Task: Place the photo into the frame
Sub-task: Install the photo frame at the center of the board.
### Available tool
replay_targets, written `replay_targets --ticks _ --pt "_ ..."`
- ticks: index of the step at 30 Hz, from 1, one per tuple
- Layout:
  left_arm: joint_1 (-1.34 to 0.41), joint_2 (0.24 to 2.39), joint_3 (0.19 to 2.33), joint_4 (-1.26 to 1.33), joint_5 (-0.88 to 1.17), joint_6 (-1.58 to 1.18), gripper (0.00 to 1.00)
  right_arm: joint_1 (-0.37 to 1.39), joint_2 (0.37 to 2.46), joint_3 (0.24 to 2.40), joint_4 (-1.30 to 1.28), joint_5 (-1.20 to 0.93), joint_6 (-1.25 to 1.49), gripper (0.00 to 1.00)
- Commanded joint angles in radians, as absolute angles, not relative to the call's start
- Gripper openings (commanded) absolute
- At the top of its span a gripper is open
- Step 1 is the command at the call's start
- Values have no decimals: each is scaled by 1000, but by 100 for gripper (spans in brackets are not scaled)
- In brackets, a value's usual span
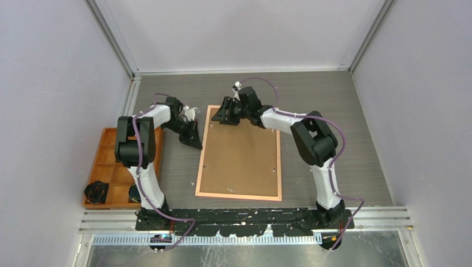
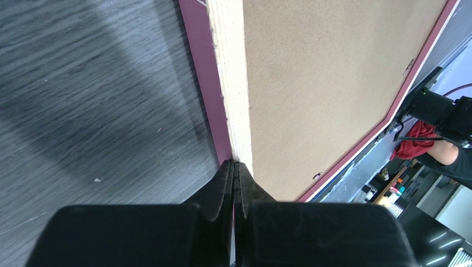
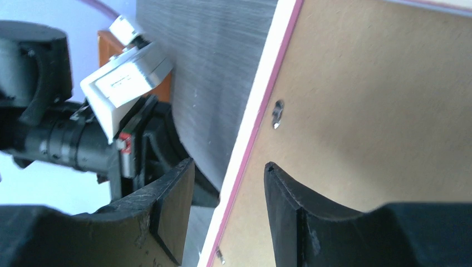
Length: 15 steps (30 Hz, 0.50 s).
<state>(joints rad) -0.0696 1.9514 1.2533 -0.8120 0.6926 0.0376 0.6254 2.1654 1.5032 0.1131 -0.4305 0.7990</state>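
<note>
The frame [image 1: 239, 196] lies back-up in the middle of the table [image 1: 334, 111]. Its long sides run near to far, and the brown backing board [image 1: 240, 156] fills it. Only a thin pink and pale border shows around the board.

The left gripper [image 1: 195, 142] sits at the frame's left long side, about midway along it. In the left wrist view the left gripper [image 2: 234, 164] is clenched, with its two fingers pressed flat together and nothing between them. The joined tips meet the frame [image 2: 231, 83] at the seam between its pink outer side and its pale wooden back. Whether they press on it or only reach it cannot be told.

The right gripper [image 1: 221, 118] hangs over the frame's far-left corner. In the right wrist view the right gripper [image 3: 228, 166] stands released, its jaws well apart and grasping nothing. Both of its fingers [image 3: 172, 206] are over the frame. The left border lies to the left of them both. A small metal tab [image 3: 277, 113] sits on the board just beside the border.

An orange tray [image 1: 106, 153] rests at the table's left side, well apart from the frame.
</note>
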Motion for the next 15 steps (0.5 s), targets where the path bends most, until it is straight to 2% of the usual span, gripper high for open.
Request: replay_targets --ticks 1,15 --pt "-71 1985 1256 -733 659 46 0 638 2244 1584 65 -448 768 54" --pt "-71 1966 1237 -729 670 57 0 639 2322 1634 112 -454 814 50"
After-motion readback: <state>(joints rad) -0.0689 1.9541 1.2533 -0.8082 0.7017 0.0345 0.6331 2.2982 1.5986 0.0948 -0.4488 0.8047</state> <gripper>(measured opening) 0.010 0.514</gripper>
